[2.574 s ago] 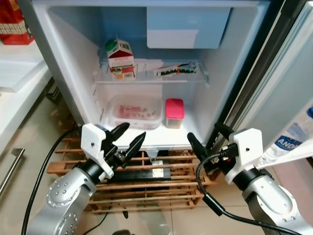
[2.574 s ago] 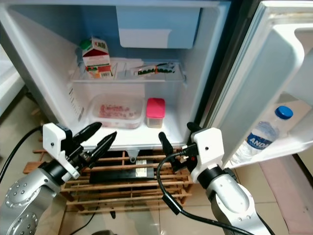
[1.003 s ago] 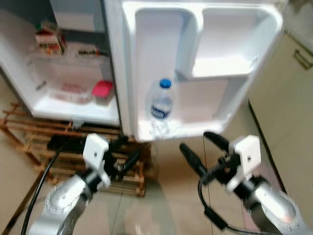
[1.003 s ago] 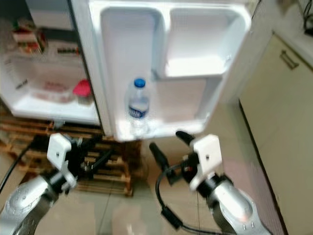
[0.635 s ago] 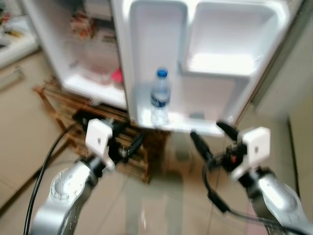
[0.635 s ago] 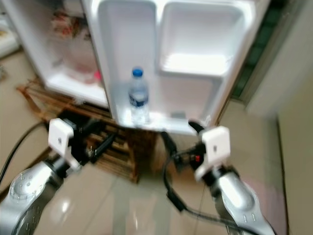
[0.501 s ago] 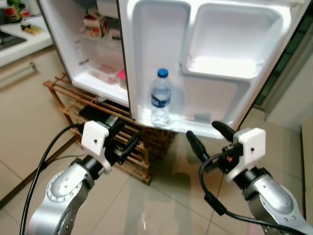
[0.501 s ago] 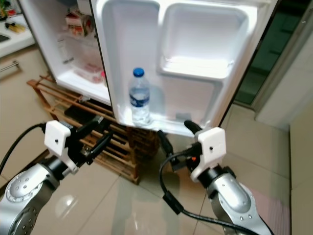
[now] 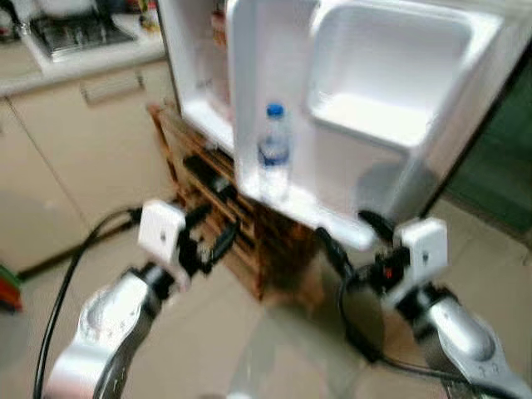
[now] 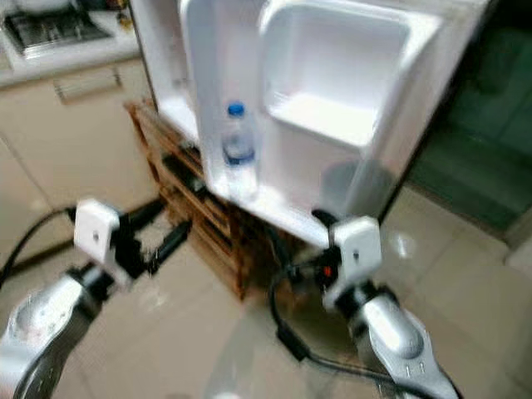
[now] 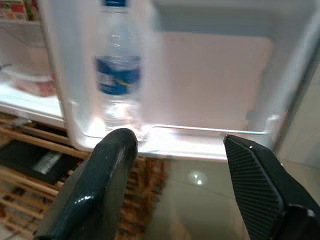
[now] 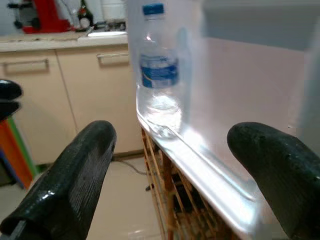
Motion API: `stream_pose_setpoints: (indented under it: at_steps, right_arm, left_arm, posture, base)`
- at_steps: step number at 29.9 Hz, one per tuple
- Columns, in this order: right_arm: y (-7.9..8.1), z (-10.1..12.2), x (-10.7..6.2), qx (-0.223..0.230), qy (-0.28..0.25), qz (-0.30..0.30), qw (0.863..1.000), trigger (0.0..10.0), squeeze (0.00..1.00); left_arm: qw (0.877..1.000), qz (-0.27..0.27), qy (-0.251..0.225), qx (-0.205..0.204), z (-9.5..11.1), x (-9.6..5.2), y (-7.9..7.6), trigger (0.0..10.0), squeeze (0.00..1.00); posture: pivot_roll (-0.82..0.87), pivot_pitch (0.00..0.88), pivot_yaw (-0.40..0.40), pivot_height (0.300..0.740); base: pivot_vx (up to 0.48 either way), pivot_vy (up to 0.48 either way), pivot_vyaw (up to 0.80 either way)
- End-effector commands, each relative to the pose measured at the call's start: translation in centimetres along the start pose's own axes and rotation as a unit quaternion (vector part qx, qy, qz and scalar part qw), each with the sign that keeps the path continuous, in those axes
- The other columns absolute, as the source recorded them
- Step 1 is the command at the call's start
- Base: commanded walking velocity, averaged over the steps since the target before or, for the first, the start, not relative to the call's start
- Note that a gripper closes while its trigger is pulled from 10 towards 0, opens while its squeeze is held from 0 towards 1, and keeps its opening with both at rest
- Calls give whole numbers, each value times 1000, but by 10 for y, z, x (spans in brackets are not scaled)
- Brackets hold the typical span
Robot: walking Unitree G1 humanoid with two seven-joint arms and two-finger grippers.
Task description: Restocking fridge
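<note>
The fridge [image 9: 195,75] stands at the far side with its white door [image 9: 399,108] swung wide open toward the robot, so the inner face of the door takes up the far middle and right. The picture from the head is blurred. The door has a deep upper bin [image 9: 391,75] on its right part and a long bottom shelf [image 10: 274,208] running along its lower edge. To the left of the fridge runs a row of beige cabinets [image 9: 75,141] under a pale counter with a hob [image 9: 66,32] on it. The fridge rests on a low wooden rack [image 9: 224,220], which stands on a glossy beige tile floor [image 9: 249,357].

A clear water bottle [image 9: 273,162] with a blue cap and blue label stands upright at the left end of the door's bottom shelf, against the left wall of the door. Inside the fridge body, far left, a little of the shelves and some reddish food shows, too blurred to name.

The left gripper [image 9: 212,233] hangs low, near and left of the door, in front of the wooden rack, its fingers spread apart and grasping nothing. The right gripper [image 9: 349,241] hangs just below the right part of the door's bottom shelf, fingers likewise spread and empty. A black cable [image 9: 75,266] trails from the left arm, another loops under the right.
</note>
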State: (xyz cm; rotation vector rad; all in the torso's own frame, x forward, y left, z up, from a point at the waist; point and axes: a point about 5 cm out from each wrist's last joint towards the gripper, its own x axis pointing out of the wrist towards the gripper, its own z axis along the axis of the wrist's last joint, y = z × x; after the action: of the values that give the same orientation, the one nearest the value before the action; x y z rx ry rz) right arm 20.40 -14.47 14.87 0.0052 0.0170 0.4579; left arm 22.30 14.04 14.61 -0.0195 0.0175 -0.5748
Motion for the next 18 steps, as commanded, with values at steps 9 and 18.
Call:
stream_pose_setpoints:
  at_steps: [9, 18]
  right_arm:
    - [-14, 1, 2, 2, -11, -59, 998, 10000, 0]
    - [-36, 4, 15, -26, -4, -128, 991, 10000, 0]
  left_arm:
    - [999, 43, -1, 10, -3, -4, 15, 10000, 0]
    - [998, 65, 0, 12, -11, -9, 20, 10000, 0]
  posture:
    - [82, 0, 35, 740]
    - [78, 0, 34, 740]
  base:
    - [0, -193, 89]
    - [0, 0, 0]
